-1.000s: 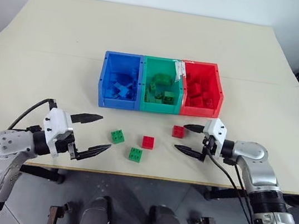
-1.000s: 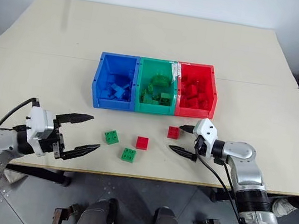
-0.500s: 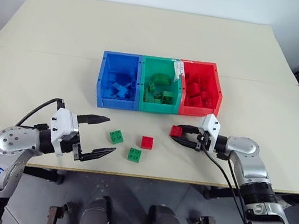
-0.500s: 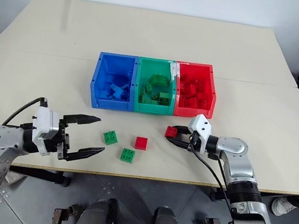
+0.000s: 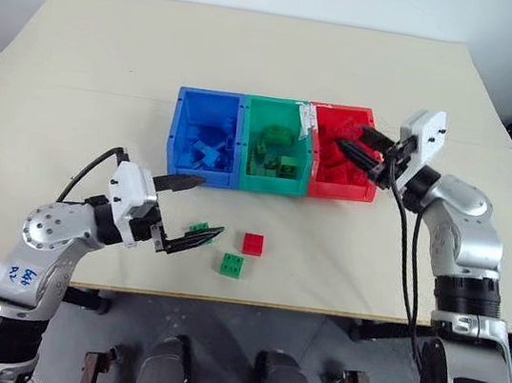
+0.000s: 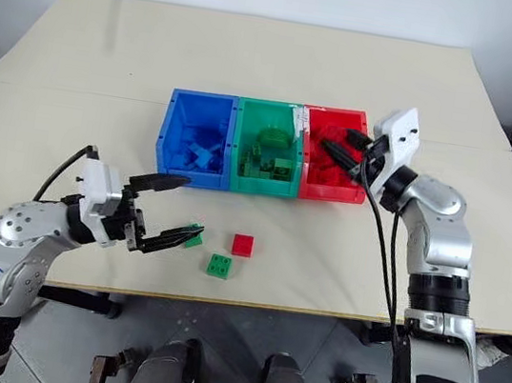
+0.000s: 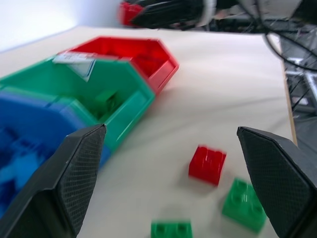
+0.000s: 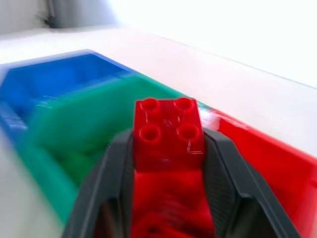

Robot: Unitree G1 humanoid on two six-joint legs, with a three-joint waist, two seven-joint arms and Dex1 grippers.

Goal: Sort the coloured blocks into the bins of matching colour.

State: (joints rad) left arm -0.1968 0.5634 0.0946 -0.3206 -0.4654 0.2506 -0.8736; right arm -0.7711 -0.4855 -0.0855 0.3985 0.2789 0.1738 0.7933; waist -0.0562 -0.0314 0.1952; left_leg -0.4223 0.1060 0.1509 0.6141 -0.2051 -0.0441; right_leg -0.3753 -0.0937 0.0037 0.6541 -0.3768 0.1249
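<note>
While my right gripper (image 8: 168,163) pinches a studded red brick (image 8: 169,128) and my left gripper (image 5: 192,209) gapes empty, I list: matte beige table (image 5: 257,57), glossy plastic bins (image 5: 275,144).

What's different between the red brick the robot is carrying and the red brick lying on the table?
The carried red brick is pinched between the right gripper's fingers, up over the red bin; the loose red brick lies flat on the table, in front of the bins. Nothing touches the loose one; two green bricks lie near it. The left gripper beside it is open. Both are the same small four-stud red brick.
</note>
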